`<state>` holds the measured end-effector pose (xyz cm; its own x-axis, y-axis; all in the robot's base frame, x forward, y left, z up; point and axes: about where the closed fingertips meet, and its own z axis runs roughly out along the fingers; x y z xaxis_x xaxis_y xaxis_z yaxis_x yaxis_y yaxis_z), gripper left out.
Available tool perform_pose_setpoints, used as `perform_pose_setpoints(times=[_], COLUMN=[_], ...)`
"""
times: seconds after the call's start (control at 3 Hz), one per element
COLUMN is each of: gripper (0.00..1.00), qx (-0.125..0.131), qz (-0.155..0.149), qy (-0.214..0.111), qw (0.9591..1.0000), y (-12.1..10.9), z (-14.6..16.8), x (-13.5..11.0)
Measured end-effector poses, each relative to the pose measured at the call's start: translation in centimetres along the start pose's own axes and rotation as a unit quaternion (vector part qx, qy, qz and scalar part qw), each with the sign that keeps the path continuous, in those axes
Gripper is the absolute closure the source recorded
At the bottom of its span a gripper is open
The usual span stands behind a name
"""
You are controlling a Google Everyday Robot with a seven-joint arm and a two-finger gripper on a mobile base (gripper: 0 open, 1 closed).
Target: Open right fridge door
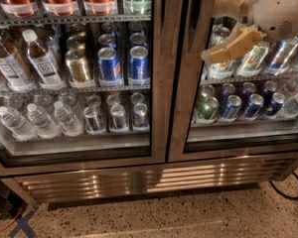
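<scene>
The right fridge door [181,108] is a glass pane in a brushed steel frame, and it stands shut, flush with the left door. Green-white 7UP cans [251,58] and blue cans [253,105] show through it. My gripper [211,31] is at the top right, in front of the door's glass near its left frame edge. Its tan fingers [236,42] are spread open, point left toward the frame and hold nothing. The white wrist [280,9] hides part of the upper shelf.
The left door [159,83] shows water bottles, gold cans and Pepsi cans. A steel grille [139,180] runs along the bottom. A black cable [288,192] lies on the speckled floor at right. An orange cable and blue tape [20,222] are at lower left.
</scene>
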<state>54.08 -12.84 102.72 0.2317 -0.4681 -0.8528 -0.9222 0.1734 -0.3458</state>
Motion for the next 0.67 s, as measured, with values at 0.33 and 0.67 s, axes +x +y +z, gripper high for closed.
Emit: perform_pose_setpoints(times=[0.33, 0.67], gripper=[0.28, 0.28], qx=[-0.016, -0.029], qz=[0.002, 0.006], qy=[-0.009, -0.016], qw=[0.9998, 0.9994], y=[0.19, 0.50], z=[1.51, 2.50], x=[-0.26, -0.39])
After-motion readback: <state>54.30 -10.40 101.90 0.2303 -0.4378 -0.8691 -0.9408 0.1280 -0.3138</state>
